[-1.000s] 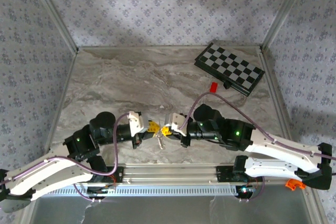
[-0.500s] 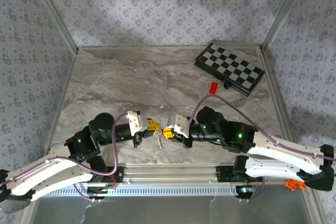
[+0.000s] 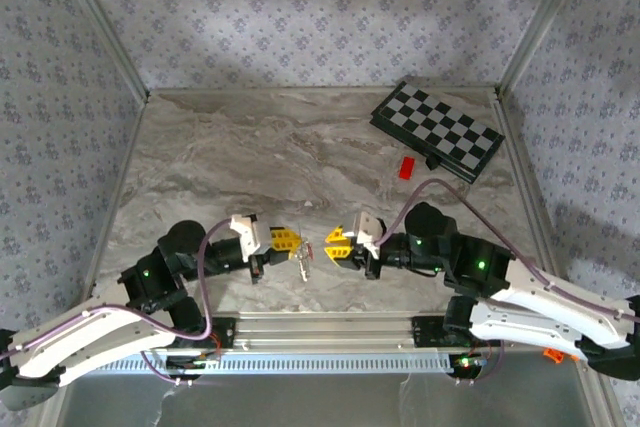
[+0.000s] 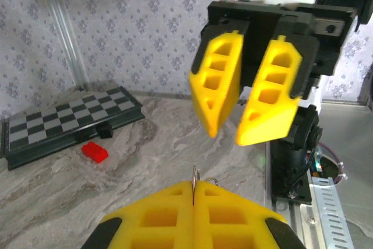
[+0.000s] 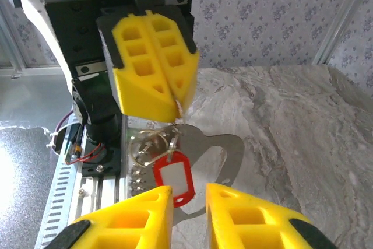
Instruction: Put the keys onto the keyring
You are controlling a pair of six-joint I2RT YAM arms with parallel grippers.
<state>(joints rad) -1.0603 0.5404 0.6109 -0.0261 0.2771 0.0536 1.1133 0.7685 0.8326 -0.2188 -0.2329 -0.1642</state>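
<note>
My left jaws clench the keyring (image 5: 145, 147): thin, stiff, slippery wire. Light keys (image 3: 303, 267) dangle below it. My right jaws, released beside it, should pinch a key's flat head.

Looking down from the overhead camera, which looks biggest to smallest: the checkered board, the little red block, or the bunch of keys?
1. Checkered board, by far the largest.
2. The bunch of keys.
3. The red block.
</note>
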